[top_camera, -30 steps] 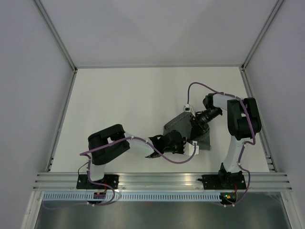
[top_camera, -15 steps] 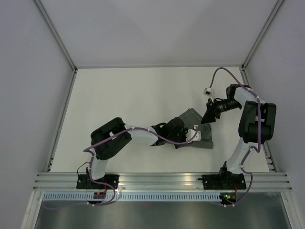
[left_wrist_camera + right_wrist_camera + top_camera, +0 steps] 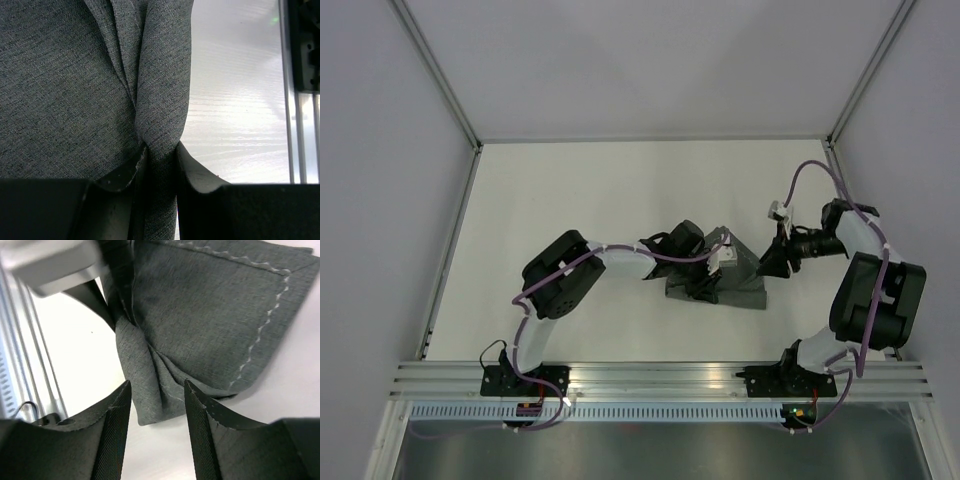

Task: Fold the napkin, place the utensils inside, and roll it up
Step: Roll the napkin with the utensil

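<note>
A dark grey fabric napkin (image 3: 742, 291) lies bunched and partly folded on the white table (image 3: 570, 200), a little toward 4 o'clock of the table's middle. The left arm reaches across to it from 9 o'clock. In the left wrist view the left end effector (image 3: 160, 155) is closed tight on a raised pleat of the cloth: the two dark fingers (image 3: 125, 172) press the fabric from both sides, and several creases run from the pinch toward 12 o'clock. Bare table and a metal rail (image 3: 289, 100) show at 3 o'clock of that pleat.

The right end effector (image 3: 775, 260) sits just beside the napkin at its 3 o'clock side. Its jaws stand well apart and have hold of nothing. In the right wrist view a folded corner of the cloth shows between its fingers (image 3: 116, 415); whether they touch the fabric cannot be told. A thin pale stitched line (image 3: 265, 325) runs along the napkin's edge, turning the corner at 2 o'clock in that view.
</note>
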`<control>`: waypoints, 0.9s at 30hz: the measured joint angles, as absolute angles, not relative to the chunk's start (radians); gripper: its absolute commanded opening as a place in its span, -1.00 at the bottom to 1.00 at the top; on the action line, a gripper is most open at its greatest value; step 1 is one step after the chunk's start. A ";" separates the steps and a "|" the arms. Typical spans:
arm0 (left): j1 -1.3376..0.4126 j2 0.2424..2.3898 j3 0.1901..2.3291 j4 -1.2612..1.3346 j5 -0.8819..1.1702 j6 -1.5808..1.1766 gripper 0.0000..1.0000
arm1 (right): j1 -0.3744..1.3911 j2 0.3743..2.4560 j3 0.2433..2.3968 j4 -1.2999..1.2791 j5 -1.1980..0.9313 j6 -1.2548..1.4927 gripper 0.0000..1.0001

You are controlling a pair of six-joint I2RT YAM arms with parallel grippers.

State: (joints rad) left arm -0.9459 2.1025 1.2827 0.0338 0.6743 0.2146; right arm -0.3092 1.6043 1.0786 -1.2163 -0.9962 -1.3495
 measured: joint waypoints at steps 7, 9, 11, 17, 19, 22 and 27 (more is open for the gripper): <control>-0.901 2.164 1.358 -0.038 0.797 0.151 -0.95 | -0.126 1.224 0.718 -0.822 -0.853 -1.154 0.12; -0.892 2.182 1.387 -0.067 0.824 0.137 -0.95 | -0.055 1.138 0.654 -0.725 -0.801 -1.110 0.12; -0.885 2.199 1.407 -0.086 0.849 0.125 -0.95 | 0.018 1.089 0.612 -0.651 -0.755 -1.076 0.12; -0.870 2.221 1.431 -0.112 0.888 0.092 -0.95 | 0.169 1.069 0.533 -0.499 -0.645 -1.014 0.15; -0.865 2.224 1.433 -0.120 0.899 0.081 -0.95 | 0.212 1.068 0.508 -0.458 -0.612 -0.994 0.16; -0.861 2.230 1.437 -0.125 0.910 0.067 -0.95 | 0.269 1.063 0.470 -0.411 -0.572 -0.970 0.19; -0.858 2.243 1.451 -0.134 0.927 0.046 -0.95 | 0.332 1.049 0.448 -0.373 -0.526 -0.941 0.21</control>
